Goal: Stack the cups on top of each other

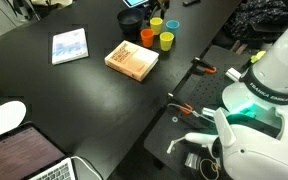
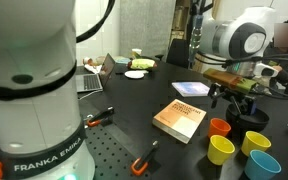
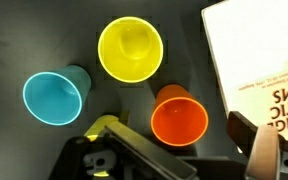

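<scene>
A: Status on the stack?
B: Nothing was stacked. We had the gripper (image 2: 234, 98) over the cluster with its fingers (image 3: 266, 150) spread and holding nothing. The orange cup (image 3: 179, 121) sat below and between them, just beside the tan book (image 3: 259, 50).
A: Risks?
B: The cluster was tight. We judged a descending finger could clip the yellow cup (image 3: 131, 50) or the book edge, and light plastic would tip or skid.
A: Contents?
B: The orange, yellow and blue cup (image 3: 54, 97) all looked empty. The second yellow cup (image 3: 106, 125) was mostly hidden under the gripper, so we couldn't tell.
</scene>
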`<state>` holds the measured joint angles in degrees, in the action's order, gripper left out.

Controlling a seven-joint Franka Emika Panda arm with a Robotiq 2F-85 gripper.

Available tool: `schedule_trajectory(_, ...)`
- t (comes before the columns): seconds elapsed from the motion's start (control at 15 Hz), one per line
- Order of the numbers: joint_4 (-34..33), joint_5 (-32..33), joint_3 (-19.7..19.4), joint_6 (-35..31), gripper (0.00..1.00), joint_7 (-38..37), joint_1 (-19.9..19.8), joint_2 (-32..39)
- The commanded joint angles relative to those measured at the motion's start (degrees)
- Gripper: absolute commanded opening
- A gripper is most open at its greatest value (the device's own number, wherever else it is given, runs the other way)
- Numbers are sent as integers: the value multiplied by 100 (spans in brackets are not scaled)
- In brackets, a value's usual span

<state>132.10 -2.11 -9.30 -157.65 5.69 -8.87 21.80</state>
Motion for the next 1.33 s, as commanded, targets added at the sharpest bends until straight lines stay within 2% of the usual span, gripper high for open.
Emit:
schedule_trajectory(0.0, -578, -28, 6, -365, 100, -363, -89, 722)
schedule_trajectory(0.27, -977, -60, 12, -551, 100, -639, -127, 1258)
schedule_trajectory(0.87, -1694, -89, -32, -451, 100, -940, -177, 2107)
schedule_trajectory(0.93, -1735, -93, -21, -436, 75, -935, -192, 2158)
schedule_trajectory(1.0, -1762, -105, 7, -425, 74, -916, -218, 2186)
schedule_trajectory(1.27, -1857, -127, 30, -387, 42, -919, -249, 2292)
